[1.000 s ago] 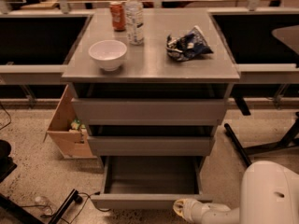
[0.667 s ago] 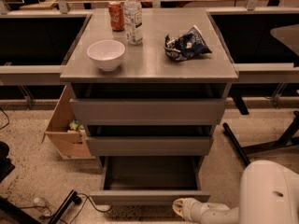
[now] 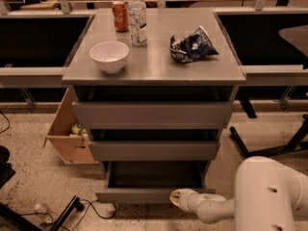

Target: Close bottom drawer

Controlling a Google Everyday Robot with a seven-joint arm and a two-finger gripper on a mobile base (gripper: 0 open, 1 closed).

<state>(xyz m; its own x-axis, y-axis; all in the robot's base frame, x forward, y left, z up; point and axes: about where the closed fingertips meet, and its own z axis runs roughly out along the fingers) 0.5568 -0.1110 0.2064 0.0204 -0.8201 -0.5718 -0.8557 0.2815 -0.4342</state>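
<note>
The bottom drawer (image 3: 144,195) is the lowest and narrowest of three grey drawers in the cabinet. It stands partly pulled out, and its shallow tray (image 3: 156,174) looks empty. My gripper (image 3: 177,198) is low at the right end of the drawer's flat front panel, up against it. The white arm (image 3: 264,196) reaches in from the lower right.
The cabinet top (image 3: 154,66) carries a white bowl (image 3: 109,56), a water bottle (image 3: 138,17), a red can (image 3: 120,16) and a crumpled chip bag (image 3: 192,44). An open cardboard box (image 3: 67,134) stands at the left. Cables (image 3: 91,211) lie on the floor, and a chair base (image 3: 269,148) is at the right.
The bottom drawer has slid a little way into the cabinet, with my gripper following against its front panel. The view has hardly moved.
</note>
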